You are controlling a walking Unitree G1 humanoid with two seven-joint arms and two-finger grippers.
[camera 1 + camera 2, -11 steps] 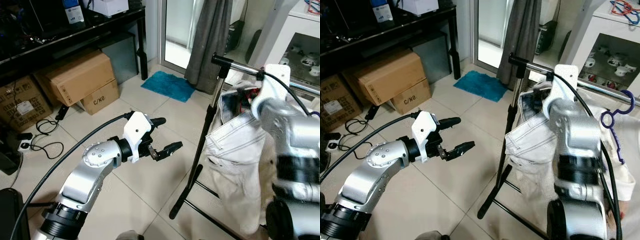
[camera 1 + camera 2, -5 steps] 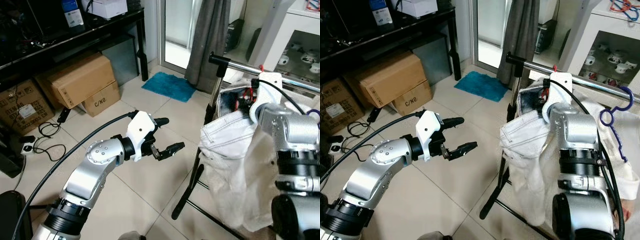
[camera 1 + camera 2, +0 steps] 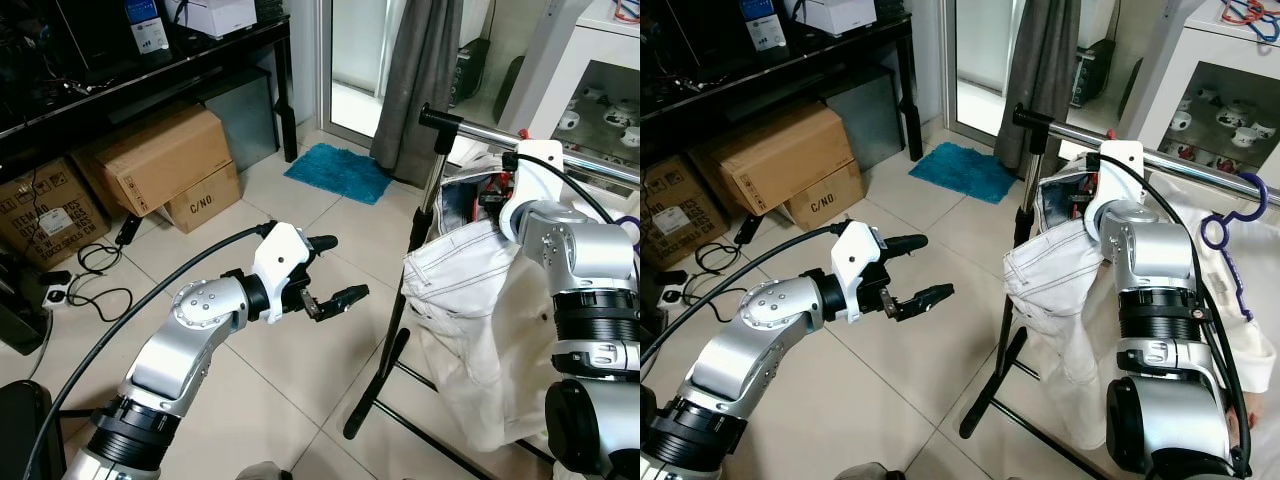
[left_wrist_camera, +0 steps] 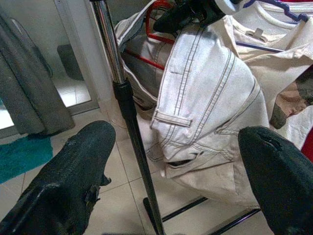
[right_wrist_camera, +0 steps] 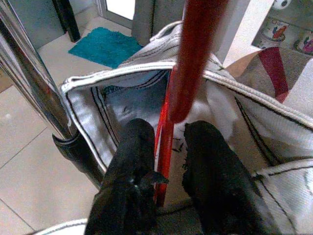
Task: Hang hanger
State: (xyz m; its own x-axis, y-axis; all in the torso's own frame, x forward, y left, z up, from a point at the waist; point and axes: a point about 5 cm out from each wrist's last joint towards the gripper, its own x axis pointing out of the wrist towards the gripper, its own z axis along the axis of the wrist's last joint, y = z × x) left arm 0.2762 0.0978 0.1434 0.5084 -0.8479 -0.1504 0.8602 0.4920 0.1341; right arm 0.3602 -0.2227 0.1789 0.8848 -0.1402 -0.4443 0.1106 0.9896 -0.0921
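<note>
My right gripper (image 5: 164, 183) is slightly open around a red hanger (image 5: 166, 137), whose thick red hook (image 5: 195, 58) rises beside the chrome rail (image 5: 29, 83). White jeans (image 3: 460, 270) hang from this hanger at the left end of the clothes rack's rail (image 3: 480, 133), next to its black pole (image 3: 415, 260). Whether the hook rests on the rail I cannot tell. My left gripper (image 3: 342, 268) is open and empty, held above the floor to the left of the pole and pointing at the jeans (image 4: 205, 98).
A purple hanger (image 3: 1230, 230) with a cream shirt hangs further right on the rail. The rack's black feet (image 3: 370, 400) spread over the tiles. Cardboard boxes (image 3: 160, 150), cables (image 3: 90, 270), a teal mat (image 3: 338, 170), a grey curtain (image 3: 420, 80) and a glass-fronted cabinet (image 3: 1220, 110) surround the spot.
My right arm has shifted by the rail's left end and the jeans have swayed with it. The left arm has barely moved and stays open.
</note>
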